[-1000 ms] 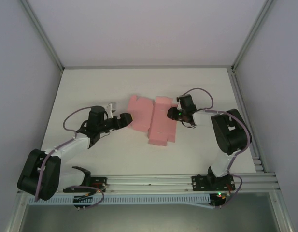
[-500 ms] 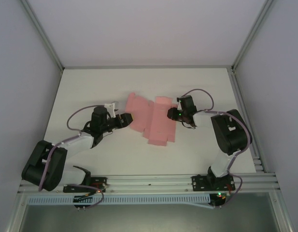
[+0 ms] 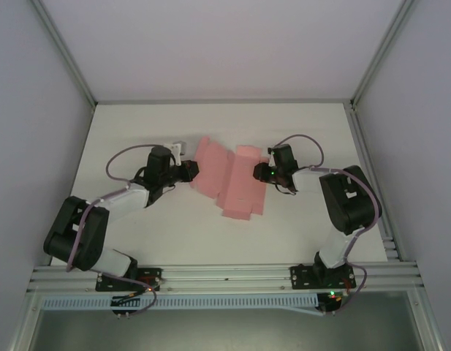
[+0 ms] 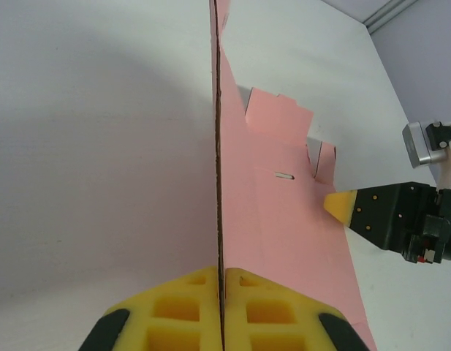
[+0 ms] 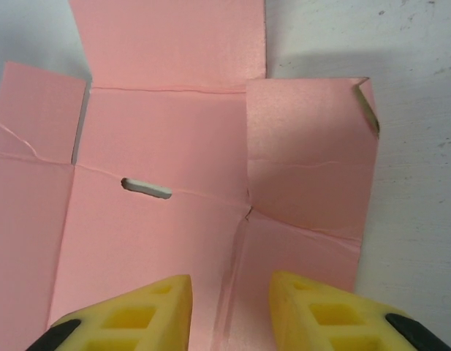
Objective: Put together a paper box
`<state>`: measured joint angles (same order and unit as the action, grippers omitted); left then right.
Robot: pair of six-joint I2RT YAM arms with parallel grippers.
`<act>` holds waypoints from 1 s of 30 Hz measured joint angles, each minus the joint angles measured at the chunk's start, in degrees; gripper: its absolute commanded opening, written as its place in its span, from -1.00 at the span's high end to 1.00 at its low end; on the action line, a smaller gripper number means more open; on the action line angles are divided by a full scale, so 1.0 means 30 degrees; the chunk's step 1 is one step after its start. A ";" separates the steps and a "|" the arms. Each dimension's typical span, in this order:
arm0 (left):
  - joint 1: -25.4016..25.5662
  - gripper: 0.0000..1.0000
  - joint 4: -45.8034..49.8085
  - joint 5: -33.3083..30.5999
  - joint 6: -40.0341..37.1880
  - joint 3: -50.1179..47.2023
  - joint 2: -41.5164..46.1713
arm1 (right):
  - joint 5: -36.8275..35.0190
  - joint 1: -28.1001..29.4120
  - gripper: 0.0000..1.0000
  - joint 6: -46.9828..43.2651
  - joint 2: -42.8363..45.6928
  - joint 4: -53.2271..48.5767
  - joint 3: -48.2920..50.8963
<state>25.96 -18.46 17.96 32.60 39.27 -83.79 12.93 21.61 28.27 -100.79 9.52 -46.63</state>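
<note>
Left hand (image 4: 219, 292) clamped on paper box (image 4: 283, 212) edge flap; right hand (image 5: 231, 311) parted above sheet's crease. Judged early fold stage; next: swing flap upright while right pins base.

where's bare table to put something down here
Free: the far strip of table between the paper box and the back edge, and the near strip before the front rail. Crowded: mid-table, where the left end effector and right end effector flank the sheet.
</note>
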 measured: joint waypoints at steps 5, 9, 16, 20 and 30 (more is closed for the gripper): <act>0.0015 1.00 0.0335 0.0474 -0.0663 0.0503 0.0204 | 0.0291 -0.0240 -0.15 -0.0583 0.1013 -0.1399 0.0000; 0.0051 1.00 0.0321 0.1326 -0.1086 0.0678 0.1472 | 0.0532 -0.0656 -0.41 -0.0933 0.3147 -0.2353 0.0022; 0.0066 1.00 -0.0204 0.3213 -0.1581 0.1807 0.4095 | 0.1829 -0.2375 -0.73 -0.0714 0.8029 -0.0896 0.1727; 0.0087 1.00 -0.0699 0.4138 -0.1581 0.2142 0.5406 | 0.3621 -0.3410 -0.77 -0.0007 0.9187 0.1326 0.3854; 0.0109 1.00 -0.3009 0.5836 -0.0517 0.3147 0.6958 | 0.8743 -0.3745 -0.67 0.3825 0.8604 1.1329 0.6980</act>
<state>26.28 -27.49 35.46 31.05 48.71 -62.92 39.16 10.37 39.75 -74.98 43.51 -25.69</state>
